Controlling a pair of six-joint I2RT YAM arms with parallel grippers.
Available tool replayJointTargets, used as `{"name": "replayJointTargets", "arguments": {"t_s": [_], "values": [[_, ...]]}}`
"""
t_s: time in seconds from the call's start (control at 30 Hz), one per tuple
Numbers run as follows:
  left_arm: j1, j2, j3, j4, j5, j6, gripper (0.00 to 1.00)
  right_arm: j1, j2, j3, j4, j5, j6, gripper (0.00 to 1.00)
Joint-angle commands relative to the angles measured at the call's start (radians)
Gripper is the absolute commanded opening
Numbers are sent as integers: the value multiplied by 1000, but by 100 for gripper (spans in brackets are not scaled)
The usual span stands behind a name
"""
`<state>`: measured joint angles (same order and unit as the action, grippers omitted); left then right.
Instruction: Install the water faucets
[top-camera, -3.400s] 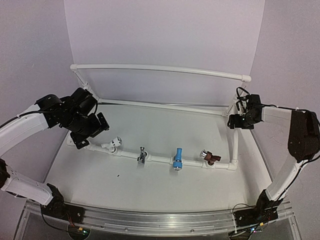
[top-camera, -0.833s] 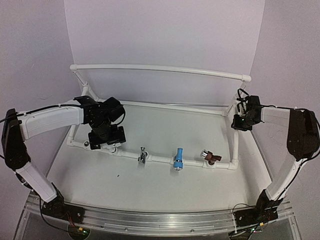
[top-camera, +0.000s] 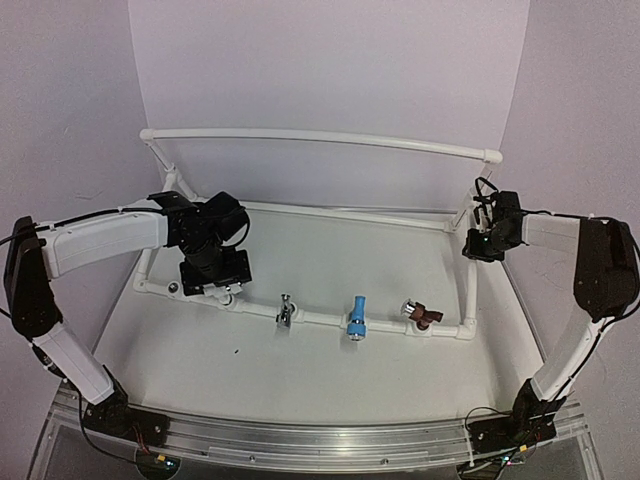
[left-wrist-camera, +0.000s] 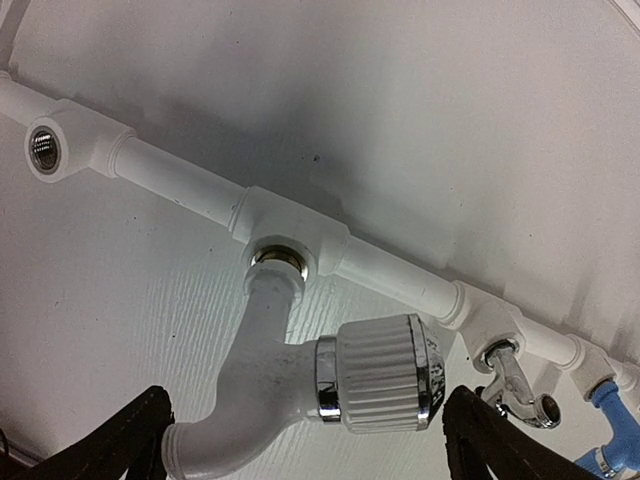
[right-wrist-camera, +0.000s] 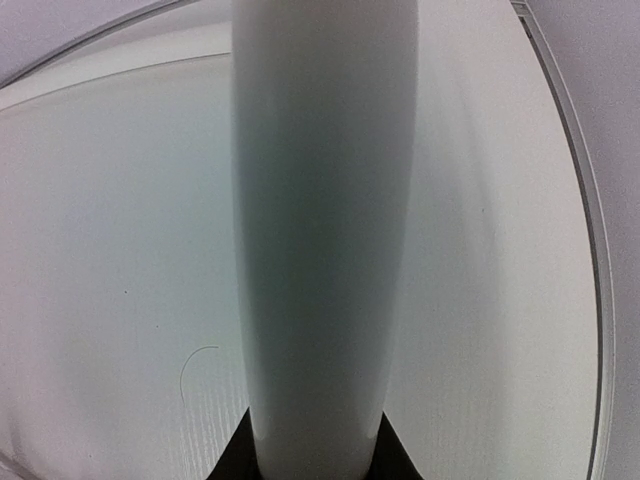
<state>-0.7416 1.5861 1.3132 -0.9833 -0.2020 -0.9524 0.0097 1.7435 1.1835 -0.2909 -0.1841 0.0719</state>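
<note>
The white faucet sits screwed into a tee of the front pipe, with its ribbed knob to the right. My left gripper is open and straddles it, one dark finger by the spout and the other finger just past the knob. From above, the left gripper covers most of that faucet. A chrome faucet, a light blue faucet and a reddish-brown faucet stand further right along the same pipe. My right gripper is shut on the frame's right side pipe.
The white PVC frame has a raised back rail and a low front rail. An open threaded socket sits at the front rail's left end. White walls close in the back and both sides.
My left arm has swung right from the frame's left corner to sit over the white faucet. In the last second it has held still. The right arm has hardly moved.
</note>
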Motion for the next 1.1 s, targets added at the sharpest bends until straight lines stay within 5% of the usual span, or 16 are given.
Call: {"name": "replayJointTargets", "arguments": {"t_s": [0.0, 0.57, 1.07], "values": [[10, 10, -9, 18, 0, 23, 92, -2, -23, -7, -4, 22, -105, 0], [11, 15, -17, -7, 7, 8, 94, -2, -15, -3, -4, 19, -103, 0], [11, 31, 0, -32, -5, 81, 77, -2, -16, -4, -5, 22, -107, 0]]}}
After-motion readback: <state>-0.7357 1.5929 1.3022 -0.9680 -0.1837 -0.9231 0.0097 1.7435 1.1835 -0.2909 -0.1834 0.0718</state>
